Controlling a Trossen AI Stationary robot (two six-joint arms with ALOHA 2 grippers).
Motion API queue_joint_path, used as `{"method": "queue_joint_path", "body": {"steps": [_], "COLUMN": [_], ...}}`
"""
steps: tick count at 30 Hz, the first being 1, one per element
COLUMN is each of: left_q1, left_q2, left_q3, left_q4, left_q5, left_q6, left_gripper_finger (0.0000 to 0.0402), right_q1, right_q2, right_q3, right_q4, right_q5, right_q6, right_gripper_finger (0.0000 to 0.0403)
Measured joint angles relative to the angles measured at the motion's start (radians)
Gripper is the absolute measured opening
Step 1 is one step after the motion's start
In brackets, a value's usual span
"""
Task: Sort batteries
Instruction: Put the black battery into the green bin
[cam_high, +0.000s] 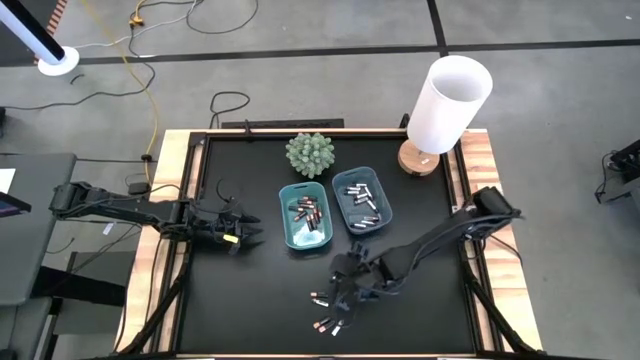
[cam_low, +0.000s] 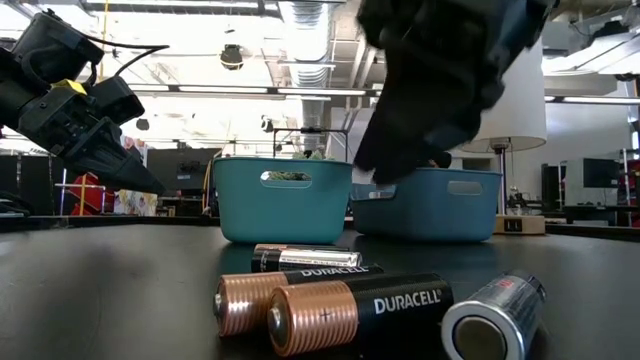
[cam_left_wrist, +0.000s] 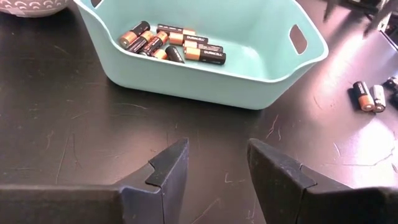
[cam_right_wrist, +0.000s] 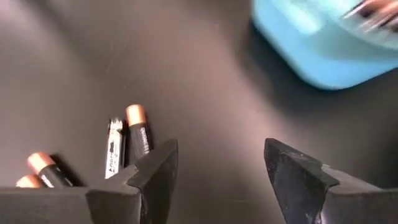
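Note:
Two blue-teal trays stand side by side at mid-table. The left tray (cam_high: 305, 215) holds dark, copper-ended batteries (cam_left_wrist: 174, 45); the right tray (cam_high: 362, 200) holds silvery ones (cam_high: 360, 198). Loose batteries (cam_high: 325, 310) of both kinds lie flat on the black table near its front edge, big in the low view (cam_low: 350, 305). My right gripper (cam_high: 345, 285) hangs open just above and behind them, empty, with batteries (cam_right_wrist: 138, 134) beside one finger. My left gripper (cam_high: 250, 232) waits open to the left of the left tray (cam_left_wrist: 205, 81).
A small green plant (cam_high: 309, 153) sits behind the trays. A white lamp on a wooden base (cam_high: 445, 105) stands at the far right corner. Wooden rims (cam_high: 480, 160) border the black tabletop. Bare tabletop lies to the front left of the trays.

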Motion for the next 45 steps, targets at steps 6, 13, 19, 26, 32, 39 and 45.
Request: {"method": "queue_joint_path", "body": {"steps": [6,13,19,26,32,39,45], "left_q1": [0.0,0.0,0.0,0.0,0.0,0.0,0.0], "left_q2": [0.0,0.0,0.0,0.001,0.005,0.005,0.005], "left_q3": [0.0,0.0,0.0,0.0,0.0,0.0,0.0], "left_q4": [0.0,-0.001,-0.001,-0.014,-0.047,-0.079,-0.079], "left_q5": [0.0,0.0,-0.001,-0.001,0.0,0.0,0.0], "left_q6": [0.0,0.0,0.0,0.0,0.0,0.0,0.0], "left_gripper_finger": [0.0161,0.0161,0.0161,0.0161,0.0161,0.0161,0.0161], "right_q1": [-0.01,0.001,0.004,0.001,-0.014,-0.057,-0.083], "right_q2": [0.086,0.144,0.18,0.193,0.195,0.195,0.194], "right_q3": [0.0,0.0,0.002,0.003,0.003,0.003,-0.005], "right_q4": [0.091,0.234,0.253,0.29,0.289,0.29,0.287], "right_q5": [-0.083,-0.144,-0.17,-0.182,-0.185,-0.187,-0.213], "right_q6": [-0.009,-0.098,-0.123,-0.128,-0.211,-0.297,-0.3], "right_gripper_finger": [0.0252,0.024,0.0229,0.0211,0.0195,0.0183,0.0169]}}
